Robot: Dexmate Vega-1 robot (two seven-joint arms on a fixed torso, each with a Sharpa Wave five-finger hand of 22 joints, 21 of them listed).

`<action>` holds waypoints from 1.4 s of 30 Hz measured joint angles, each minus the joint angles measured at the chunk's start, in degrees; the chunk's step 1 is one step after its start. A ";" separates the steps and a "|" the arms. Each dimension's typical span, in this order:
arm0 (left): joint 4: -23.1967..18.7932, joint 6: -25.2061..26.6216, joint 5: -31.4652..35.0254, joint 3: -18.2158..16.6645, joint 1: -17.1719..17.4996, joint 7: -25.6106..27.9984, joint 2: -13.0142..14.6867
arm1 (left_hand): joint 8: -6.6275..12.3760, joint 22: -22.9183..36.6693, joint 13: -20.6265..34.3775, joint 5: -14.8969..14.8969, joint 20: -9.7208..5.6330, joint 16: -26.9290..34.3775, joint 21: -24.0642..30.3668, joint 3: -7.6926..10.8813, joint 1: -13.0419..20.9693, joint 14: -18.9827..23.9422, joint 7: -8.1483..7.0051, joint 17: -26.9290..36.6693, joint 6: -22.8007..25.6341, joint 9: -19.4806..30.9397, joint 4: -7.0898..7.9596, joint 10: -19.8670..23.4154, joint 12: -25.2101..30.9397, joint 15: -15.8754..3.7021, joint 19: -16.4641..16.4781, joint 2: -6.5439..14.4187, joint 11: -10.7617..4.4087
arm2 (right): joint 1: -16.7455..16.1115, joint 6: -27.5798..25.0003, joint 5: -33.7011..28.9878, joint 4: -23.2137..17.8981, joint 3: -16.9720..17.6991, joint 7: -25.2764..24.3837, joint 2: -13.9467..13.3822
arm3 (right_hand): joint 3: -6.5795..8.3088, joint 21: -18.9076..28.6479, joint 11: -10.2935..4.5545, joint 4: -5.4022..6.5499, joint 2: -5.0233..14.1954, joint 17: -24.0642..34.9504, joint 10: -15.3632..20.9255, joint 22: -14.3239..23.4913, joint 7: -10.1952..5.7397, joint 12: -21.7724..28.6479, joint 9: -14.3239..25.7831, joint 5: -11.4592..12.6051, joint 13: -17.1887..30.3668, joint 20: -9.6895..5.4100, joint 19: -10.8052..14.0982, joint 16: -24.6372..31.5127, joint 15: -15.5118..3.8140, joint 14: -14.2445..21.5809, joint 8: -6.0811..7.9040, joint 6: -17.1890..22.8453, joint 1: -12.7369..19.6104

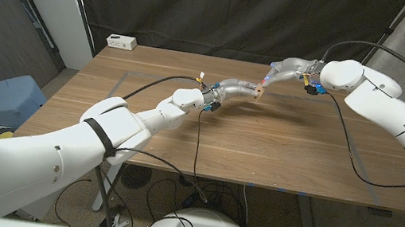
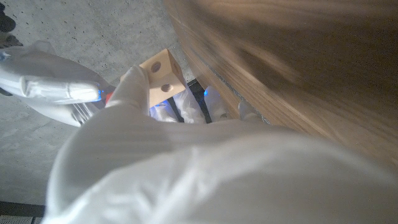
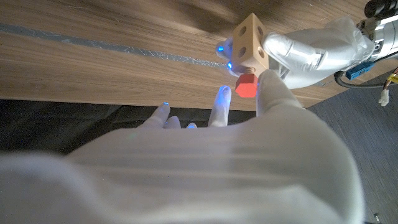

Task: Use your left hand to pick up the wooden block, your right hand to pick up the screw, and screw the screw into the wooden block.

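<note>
The wooden block (image 3: 250,41) is pale tan with dark round holes. The screw (image 3: 246,85) has a red head. Both hands are white-gloved: left hand (image 1: 232,90), right hand (image 1: 288,67). The table (image 1: 262,147) is brown wood-grain.

You see a wooden surface (image 1: 261,150), a white box (image 1: 121,41) at its far left corner, a blue bin (image 1: 3,98) on the floor, a black curtain (image 1: 234,9) behind.

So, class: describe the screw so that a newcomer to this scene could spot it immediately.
Start at the wooden table, then find the two white hands meeting above its far side. The left hand holds a pale wooden block; the screw, close to the right hand, touches it, the only red thing there.
</note>
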 measured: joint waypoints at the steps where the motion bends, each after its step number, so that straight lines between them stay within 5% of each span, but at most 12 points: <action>1: 0.01 0.05 0.00 0.00 -0.01 0.01 -0.01 | 0.00 0.00 0.00 0.00 0.00 0.00 0.00 0.00 0.00 0.00 0.00 0.00 0.00 0.00 -0.01 0.00 0.00 0.00 0.00 0.00 0.00 | -0.02 0.00 -0.01 0.01 0.00 -0.10 0.02 | 0.16 0.00 -0.20 -0.15 0.17 0.00 0.20 0.00 0.03 0.21 0.00 0.00 0.00 -0.17 0.17 0.00 -0.05 0.22 0.09 0.31 0.19; 21: 0.23 1.82 0.03 0.27 -0.59 0.52 -0.15 | 0.00 0.00 -0.43 0.00 0.00 0.00 0.00 -0.22 0.23 0.00 -0.07 0.09 0.07 -0.33 0.13 0.00 0.00 0.00 0.00 -0.22 0.00 | -0.32 -0.50 -0.61 0.62 -0.06 -1.61 0.69 | 1.49 0.39 -1.23 -0.08 0.11 -0.22 2.85 0.01 -1.00 0.46 -0.80 -0.79 0.01 -0.97 2.43 0.34 -1.28 2.07 2.05 4.62 3.26; 42: 0.32 2.34 0.01 0.59 -0.81 0.71 -0.21 | 0.00 0.00 -0.57 0.00 0.00 0.00 0.00 -0.35 -0.02 0.00 0.00 0.15 -0.06 -0.24 -0.01 0.00 0.00 0.00 0.00 0.02 0.00 | 0.34 -0.74 -1.08 1.56 -0.96 -1.93 1.66 | 1.45 0.39 -1.10 0.37 0.11 -0.10 3.12 0.01 -0.67 0.46 -1.33 -1.34 0.02 -0.98 2.63 0.34 -0.97 2.37 1.59 3.21 3.26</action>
